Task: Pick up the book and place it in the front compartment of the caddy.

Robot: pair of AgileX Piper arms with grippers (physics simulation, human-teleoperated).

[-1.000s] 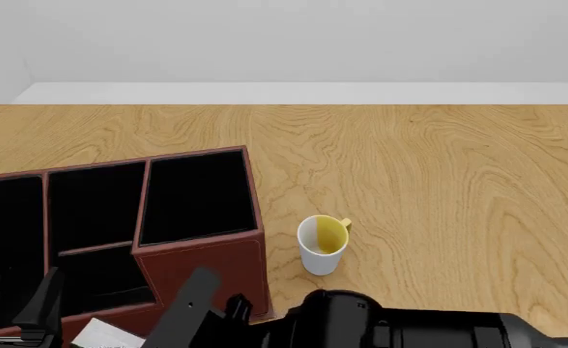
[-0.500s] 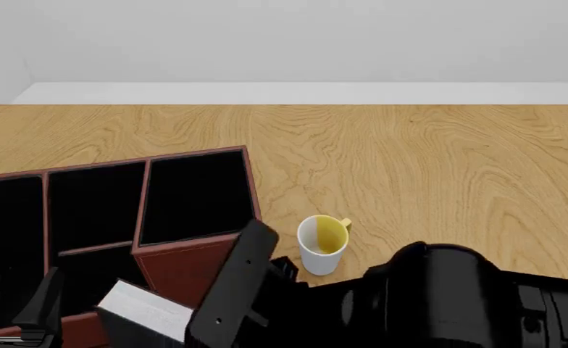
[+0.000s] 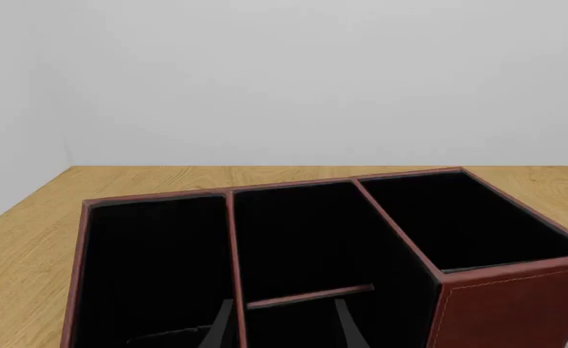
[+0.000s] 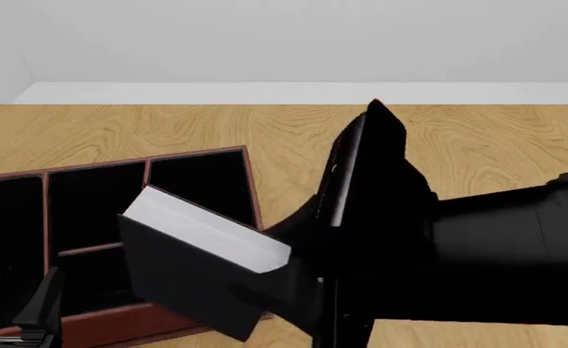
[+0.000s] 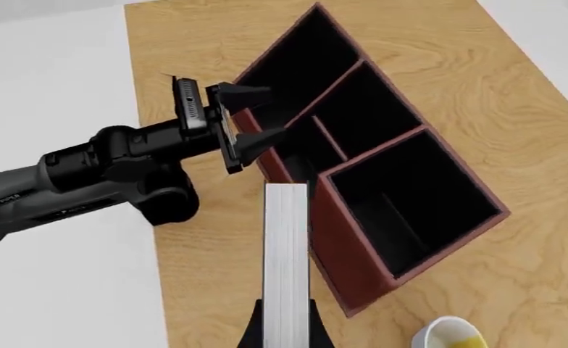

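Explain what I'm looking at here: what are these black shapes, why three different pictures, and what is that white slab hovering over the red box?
These are simulator renders of two robot arms at a wooden table. One picture comes from a fixed camera behind the arms; the other two come from cameras on each arm's wrist. The big black shape is the right arm, whose right gripper is shut on a thin dark-covered book with a white page edge, held in the air over the large red-brown caddy with black compartments. The left gripper hangs open by the caddy's lower-walled section, holding nothing. A white mug with a yellow inside stands on the table beside the caddy.
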